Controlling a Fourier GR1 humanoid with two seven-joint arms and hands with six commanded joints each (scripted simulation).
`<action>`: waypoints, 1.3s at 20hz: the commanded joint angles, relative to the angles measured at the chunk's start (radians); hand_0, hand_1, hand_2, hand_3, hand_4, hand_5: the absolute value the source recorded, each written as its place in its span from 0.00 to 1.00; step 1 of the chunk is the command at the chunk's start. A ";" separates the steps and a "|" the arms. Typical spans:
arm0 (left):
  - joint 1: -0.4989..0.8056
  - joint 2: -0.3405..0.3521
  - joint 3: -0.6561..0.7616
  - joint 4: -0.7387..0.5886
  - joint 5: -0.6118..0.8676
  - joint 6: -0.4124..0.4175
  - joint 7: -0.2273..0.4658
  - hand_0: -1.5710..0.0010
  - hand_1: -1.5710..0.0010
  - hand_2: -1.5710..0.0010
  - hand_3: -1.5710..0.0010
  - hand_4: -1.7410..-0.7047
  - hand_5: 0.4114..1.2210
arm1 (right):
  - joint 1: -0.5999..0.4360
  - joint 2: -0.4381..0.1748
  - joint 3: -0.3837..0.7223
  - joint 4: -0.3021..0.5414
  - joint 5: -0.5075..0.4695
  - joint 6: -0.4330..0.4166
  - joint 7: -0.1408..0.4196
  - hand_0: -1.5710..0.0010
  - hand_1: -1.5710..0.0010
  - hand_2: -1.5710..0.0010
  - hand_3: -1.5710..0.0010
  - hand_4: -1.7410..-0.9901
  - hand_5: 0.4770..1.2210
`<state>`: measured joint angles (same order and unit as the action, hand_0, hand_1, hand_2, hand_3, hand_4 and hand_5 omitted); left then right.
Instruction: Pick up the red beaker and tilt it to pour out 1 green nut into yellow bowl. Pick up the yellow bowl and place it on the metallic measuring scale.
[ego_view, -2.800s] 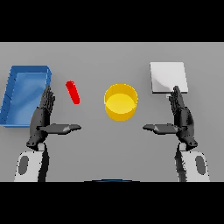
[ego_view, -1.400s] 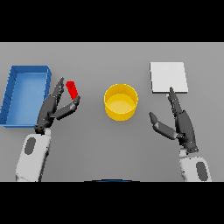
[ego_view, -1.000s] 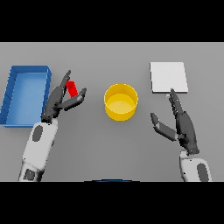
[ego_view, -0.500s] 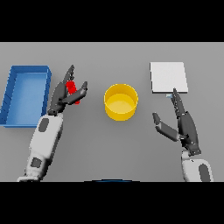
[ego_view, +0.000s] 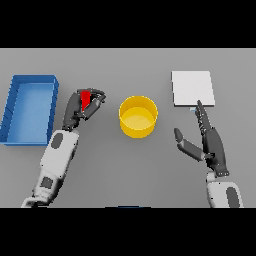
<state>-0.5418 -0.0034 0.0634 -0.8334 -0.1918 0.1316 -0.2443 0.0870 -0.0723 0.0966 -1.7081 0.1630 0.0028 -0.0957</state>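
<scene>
Red beaker (ego_view: 85, 97) apparently enclosed by left hand (ego_view: 80, 107) curled fingers.

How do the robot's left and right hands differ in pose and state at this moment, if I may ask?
The left hand curls round the red beaker; the right hand holds nothing, fingers straight. The left sits between blue tray and yellow bowl; the right lies below the scale. Both are dark.

Blue tray (ego_view: 20, 135) at far left on grey table (ego_view: 125, 175).
</scene>
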 joint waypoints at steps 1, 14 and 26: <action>0.008 -0.001 -0.011 -0.014 -0.007 0.001 0.016 0.14 0.13 0.12 0.17 0.17 0.93 | 0.006 0.003 0.003 0.001 0.003 -0.001 -0.007 1.00 1.00 1.00 1.00 0.65 0.23; -0.016 0.051 -0.026 -0.203 0.090 -0.111 0.108 0.01 0.01 0.01 0.01 0.02 0.89 | 0.010 -0.017 0.004 0.009 0.036 -0.010 -0.027 1.00 1.00 1.00 1.00 0.69 0.24; -0.131 0.203 -0.297 -0.210 -0.185 -0.149 0.244 0.00 0.00 0.00 0.00 0.00 0.88 | 0.005 -0.022 0.009 -0.003 0.055 -0.016 -0.010 1.00 1.00 1.00 1.00 0.74 0.25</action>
<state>-0.6727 0.1990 -0.2335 -1.0431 -0.3750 -0.0180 -0.0018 0.0919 -0.0943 0.1061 -1.7112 0.2178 -0.0134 -0.1064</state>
